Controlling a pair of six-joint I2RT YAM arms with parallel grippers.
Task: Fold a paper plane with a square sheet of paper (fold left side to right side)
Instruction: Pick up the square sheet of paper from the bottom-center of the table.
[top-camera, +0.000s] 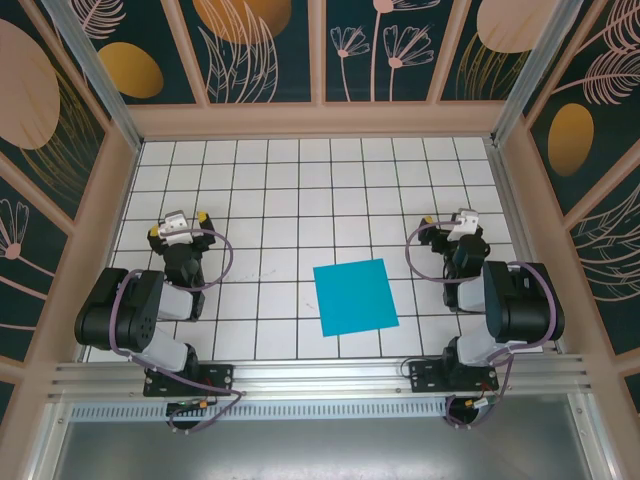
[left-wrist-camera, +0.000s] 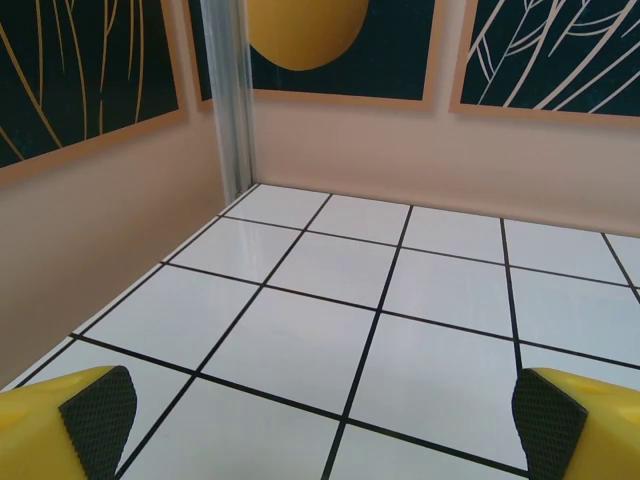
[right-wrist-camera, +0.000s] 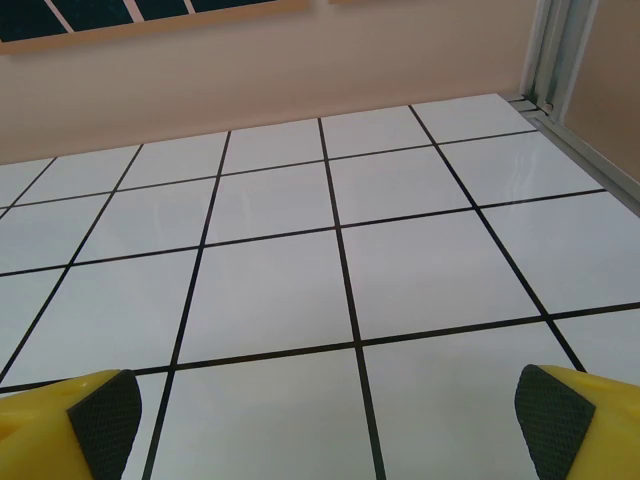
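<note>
The square sheet of paper (top-camera: 355, 296) lies flat and unfolded on the white grid table, bright cyan-blue, slightly turned, near the front middle. My left gripper (top-camera: 178, 226) stands open at the left, well away from the sheet, nothing between its yellow fingers (left-wrist-camera: 85, 420). On the right my right gripper (top-camera: 449, 223) is open too, a tile or so right of and behind the sheet, with bare tiles between its fingers (right-wrist-camera: 560, 425). The paper plane is not in view.
The white grid table (top-camera: 300, 180) is walled on three sides by patterned panels (top-camera: 265, 50). A metal rail (top-camera: 320, 375) with both arm bases runs along the near edge. A metal corner post (left-wrist-camera: 228, 100) stands ahead of the left gripper.
</note>
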